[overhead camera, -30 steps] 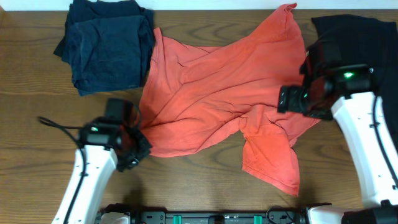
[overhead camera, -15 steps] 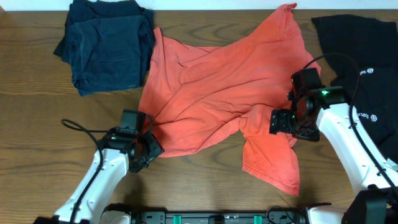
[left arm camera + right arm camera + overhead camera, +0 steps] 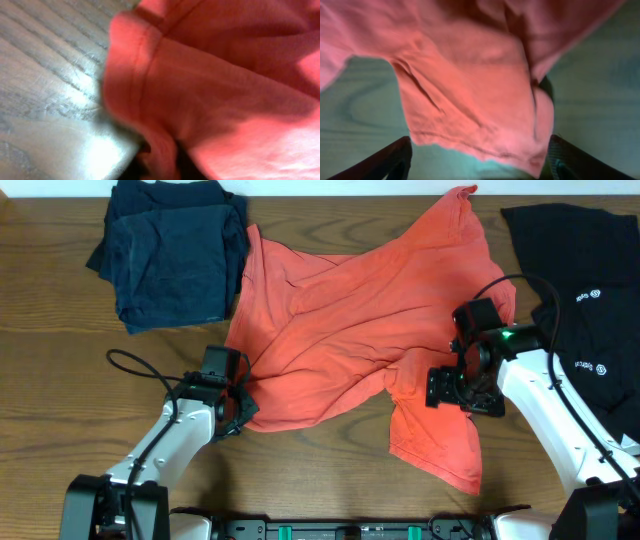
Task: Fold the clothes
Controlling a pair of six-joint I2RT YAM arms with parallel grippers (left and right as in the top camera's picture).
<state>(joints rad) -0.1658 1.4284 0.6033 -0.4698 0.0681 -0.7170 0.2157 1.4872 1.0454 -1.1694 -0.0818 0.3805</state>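
Sprawling across the grained wooden table [image 3: 60, 380], the red-orange T-shirt [image 3: 340, 310] lies creased.

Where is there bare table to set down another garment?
Bare table below the navy garments, left of the left gripper; another patch right of that gripper, up to the red-orange T-shirt sleeve. Crowded: the centre, and the black garment at right.
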